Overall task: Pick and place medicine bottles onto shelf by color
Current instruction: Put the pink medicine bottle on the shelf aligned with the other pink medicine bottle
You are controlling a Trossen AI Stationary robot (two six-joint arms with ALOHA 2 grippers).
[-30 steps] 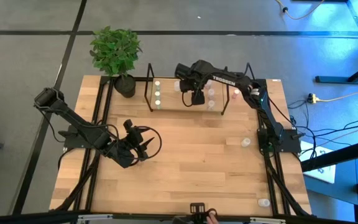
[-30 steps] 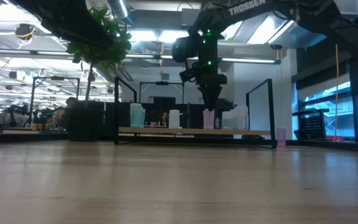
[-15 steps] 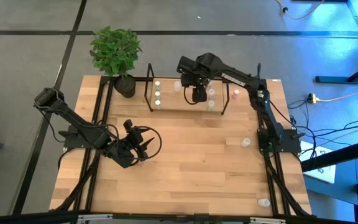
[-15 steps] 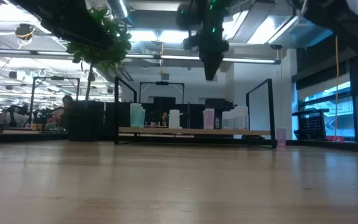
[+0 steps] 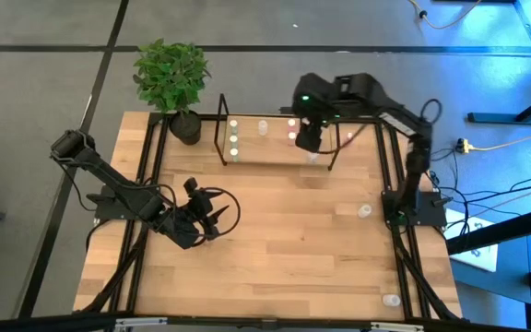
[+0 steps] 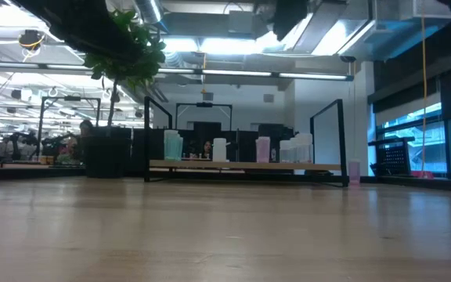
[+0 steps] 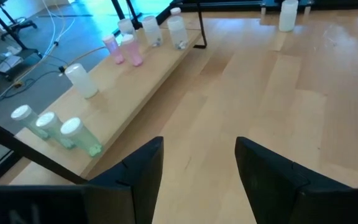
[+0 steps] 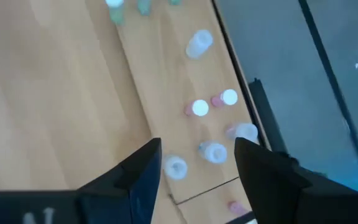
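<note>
The tiny pale translucent medicine bottles (image 5: 233, 138) stand in small groups along the light wooden shelf in its thin black wire frame (image 5: 270, 155) at the table's far edge, with a few more (image 5: 365, 211) loose on the large wooden tabletop (image 5: 275, 240). The right gripper (image 5: 309, 136) hangs above the shelf's right part, fingers (image 8: 138, 177) spread and empty. The left gripper (image 5: 212, 217) is held still well above the tabletop's left side, also released.

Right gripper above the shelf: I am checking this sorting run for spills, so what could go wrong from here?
The right gripper, fingers open and empty, hangs over the light wooden shelf in its black wire frame. Coming down again, it might knock the two small pink translucent bottles or the clear ones beside them. Reaching for the loose pale bottle on the tabletop, its arm could clip the frame's upright end. The left gripper waits mid-table.
</note>
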